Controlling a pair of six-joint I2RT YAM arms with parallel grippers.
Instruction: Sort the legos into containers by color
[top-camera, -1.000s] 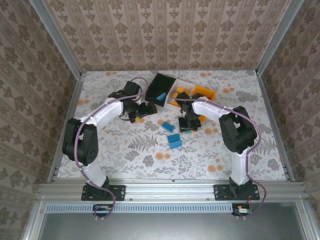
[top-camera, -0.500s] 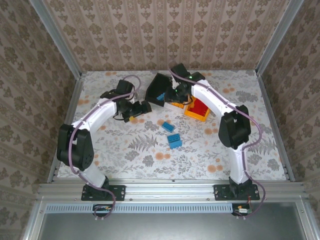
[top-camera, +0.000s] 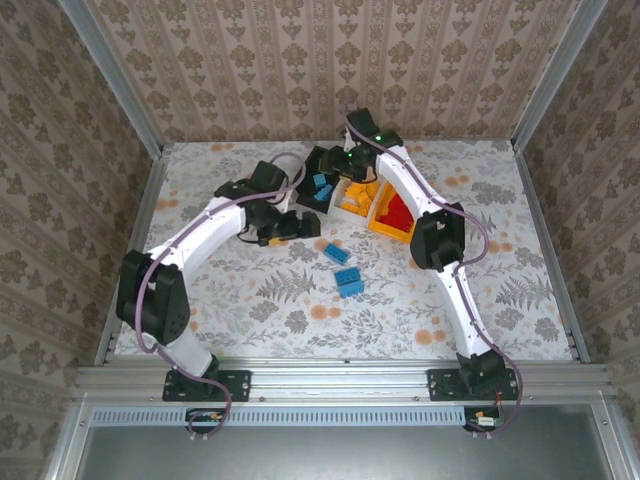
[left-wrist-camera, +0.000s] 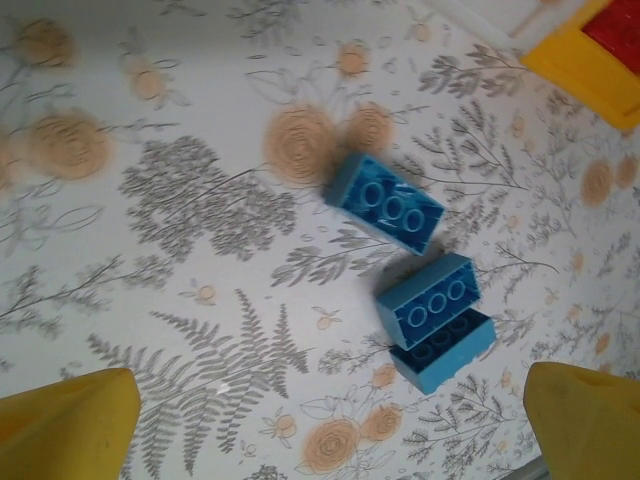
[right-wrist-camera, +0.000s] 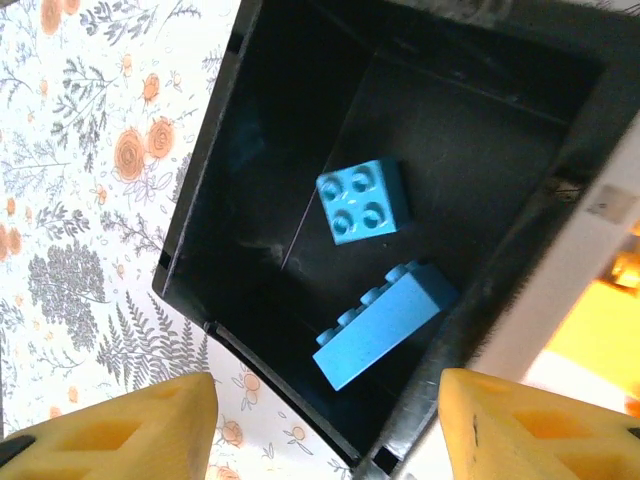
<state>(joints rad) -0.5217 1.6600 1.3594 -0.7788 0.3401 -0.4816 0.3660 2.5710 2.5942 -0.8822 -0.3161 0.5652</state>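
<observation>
— Overhead first: where are the bins?
— In a row toward 12 o'clock on the table (top-camera: 250, 300): black bin (top-camera: 310, 190), white bin (top-camera: 350, 183), orange-yellow bin (top-camera: 385, 226). Orange legos (top-camera: 356, 198) lie in the white one and red legos (top-camera: 400, 210) in the orange-yellow one. The right gripper (top-camera: 338, 168) hangs over the black bin, and the left gripper (top-camera: 298, 226) is at that bin's 7 o'clock.
— Any loose pieces?
— The loose blue bricks (top-camera: 342, 267) lie on the table at 6 o'clock from the white bin.
— The left wrist view?
— Its yellow fingertips (left-wrist-camera: 70, 425) are spread wide with nothing between them. One loose brick lies near the centre and another at its 5 o'clock, just apart. That second one seems to rest on a further brick. The orange-yellow bin's corner is at 1 o'clock.
— And the right wrist view?
— The jaws are parted and empty above the black bin's near rim. Inside lie a square blue lego (right-wrist-camera: 363, 202) and, at its 6 o'clock, a long blue lego (right-wrist-camera: 385, 325).
</observation>
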